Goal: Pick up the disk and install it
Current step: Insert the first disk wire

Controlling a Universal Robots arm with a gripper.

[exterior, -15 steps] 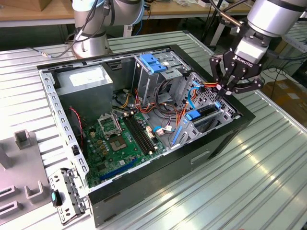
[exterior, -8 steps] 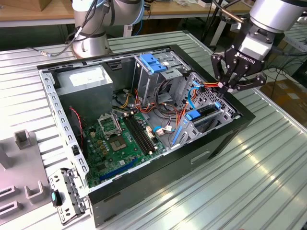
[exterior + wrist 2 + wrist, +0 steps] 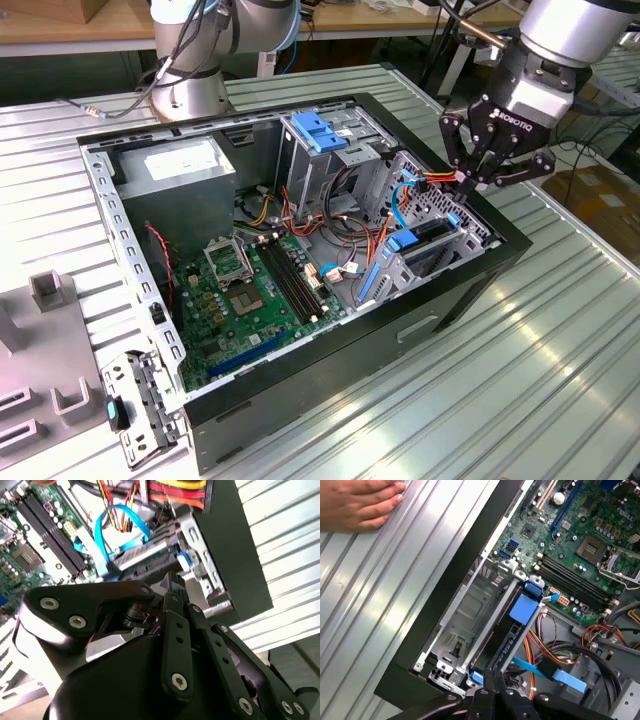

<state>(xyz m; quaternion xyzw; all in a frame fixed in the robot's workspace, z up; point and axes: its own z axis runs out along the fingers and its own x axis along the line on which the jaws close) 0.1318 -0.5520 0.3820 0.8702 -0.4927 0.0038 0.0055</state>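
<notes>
The disk (image 3: 432, 232) stands on edge in the metal drive bay at the case's corner on the exterior view's right, its blue side rail (image 3: 524, 607) facing up. In both wrist views it shows as a dark slab between grey cage walls (image 3: 506, 642) (image 3: 147, 562). My gripper (image 3: 470, 182) hangs just above the disk's outer end by the case wall. Its fingers (image 3: 493, 676) are shut together with nothing between them, tips (image 3: 174, 580) close to the disk's end. I cannot tell whether they touch it.
The open black case (image 3: 480, 290) lies on a ribbed metal table. Inside are the motherboard (image 3: 250, 290), a grey power-supply box (image 3: 175, 170), a cage with a blue bracket (image 3: 318, 130) and loose cables (image 3: 435, 180). A person's hand (image 3: 360, 502) rests on the table beside the case.
</notes>
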